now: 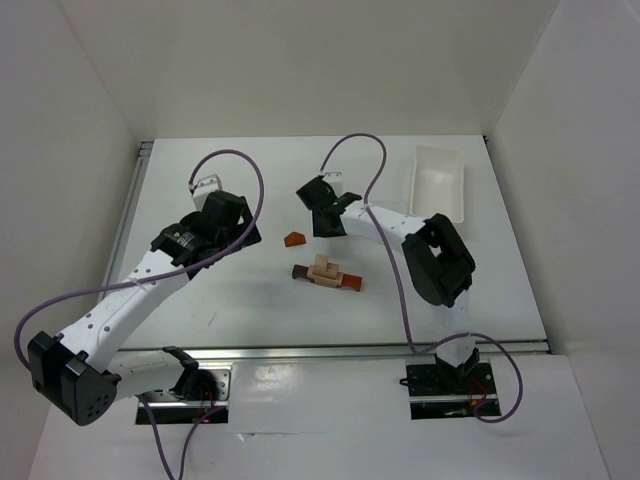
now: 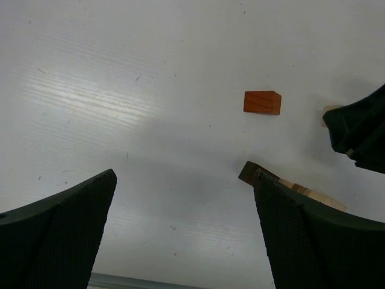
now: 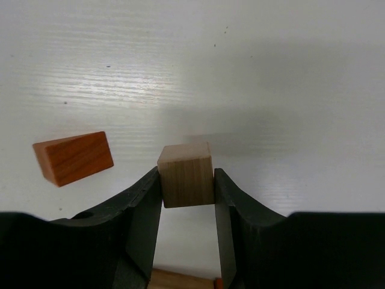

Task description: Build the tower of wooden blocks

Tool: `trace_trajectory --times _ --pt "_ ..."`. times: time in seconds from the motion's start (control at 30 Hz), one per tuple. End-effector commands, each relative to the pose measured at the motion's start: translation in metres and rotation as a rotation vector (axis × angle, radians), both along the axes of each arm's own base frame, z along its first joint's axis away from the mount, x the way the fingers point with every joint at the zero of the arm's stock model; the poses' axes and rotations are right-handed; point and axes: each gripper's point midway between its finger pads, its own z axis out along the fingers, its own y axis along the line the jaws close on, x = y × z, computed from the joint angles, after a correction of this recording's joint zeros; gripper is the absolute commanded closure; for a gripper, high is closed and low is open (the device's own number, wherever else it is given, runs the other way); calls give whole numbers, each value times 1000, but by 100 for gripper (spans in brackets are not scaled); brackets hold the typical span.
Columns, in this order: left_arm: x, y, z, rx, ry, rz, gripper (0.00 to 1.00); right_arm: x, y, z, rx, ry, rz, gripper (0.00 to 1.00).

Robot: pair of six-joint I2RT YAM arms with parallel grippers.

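My right gripper [image 3: 186, 180] is shut on a light tan cube [image 3: 185, 164], its fingers pressed against both sides just above the table. A reddish-orange wedge [image 3: 73, 158] lies to its left, also seen from above [image 1: 294, 240]. The partly built wood block tower [image 1: 325, 272] lies mid-table: a dark brown bar, tan blocks on it and a reddish bar end. My right gripper [image 1: 325, 215] hangs just behind it. My left gripper [image 2: 183, 177] stands wide open above bare table, left of the wedge [image 2: 262, 102], with the dark bar's end [image 2: 248, 171] by its right finger.
A white rectangular tray [image 1: 440, 185] stands at the back right of the table. Purple cables loop over both arms. White walls close in the table at the back and sides, and a metal rail runs along the near edge.
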Motion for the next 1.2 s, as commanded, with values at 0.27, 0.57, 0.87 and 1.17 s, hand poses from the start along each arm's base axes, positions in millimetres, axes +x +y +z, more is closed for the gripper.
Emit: trace_trajectory --times 0.27,0.57,0.87,1.17 --pt "6 -12 0 -33 -7 -45 0 -41 -39 148 160 -165 -15 67" --pt "4 -19 6 -58 -22 -81 0 -102 -50 125 221 43 -153 67" --pt "-1 -32 8 -81 -39 -134 0 -127 -27 108 263 106 -177 65" --pt "-4 -36 4 -71 -30 -158 0 -138 -27 86 243 118 -271 59"
